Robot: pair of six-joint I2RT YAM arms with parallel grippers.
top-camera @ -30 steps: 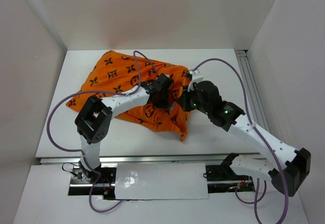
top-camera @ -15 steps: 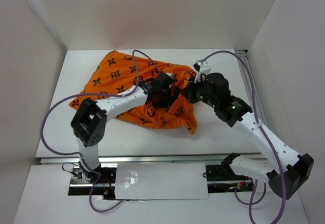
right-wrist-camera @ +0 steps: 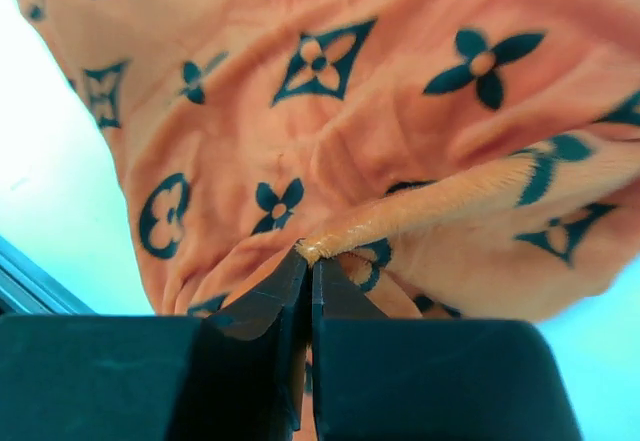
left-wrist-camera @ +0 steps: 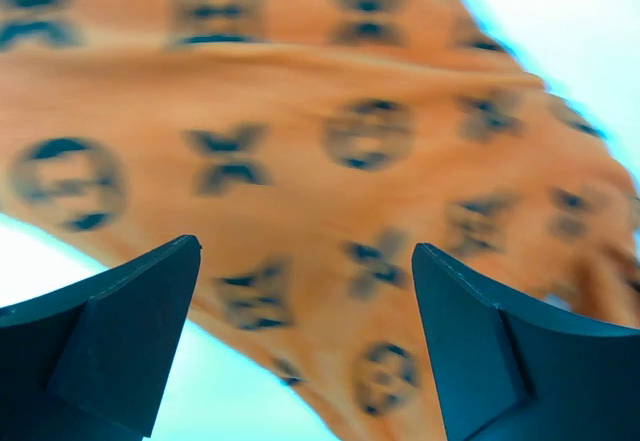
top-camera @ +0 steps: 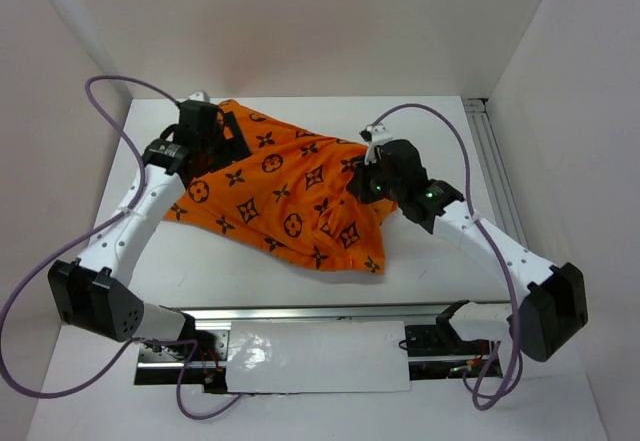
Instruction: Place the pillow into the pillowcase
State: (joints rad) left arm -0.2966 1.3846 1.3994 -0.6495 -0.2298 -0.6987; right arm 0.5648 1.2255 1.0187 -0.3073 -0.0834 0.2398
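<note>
**A:** Your left hand (left-wrist-camera: 305,256) is spread wide with nothing between the fingers. It hangs well above the pillowcase (top-camera: 290,196), at its far-left corner.

**B:** And the right?

**A:** Your right hand (right-wrist-camera: 308,261) is pinched tight on the hem (right-wrist-camera: 430,201), a rolled orange fold right at the fingertips. That's the case's right edge.

**B:** Where does the case lie?

**A:** Spread on the bench (top-camera: 260,276). Its long axis runs from far left to near right, with one of your hands at each end.

**B:** Pillow?

**A:** No white showing in any view. The case looks bulky, so I'd guess the pillow is inside, but I can't tell for sure.

**B:** What matters for the next move?

**A:** Probably the left end. The case stretches away from your open left hand toward the right one, down and to the right in the top view. Your left hand is the nearer one to that corner, and the right is busy at the hem. Come straight down and there's cloth under the fingers.
</note>
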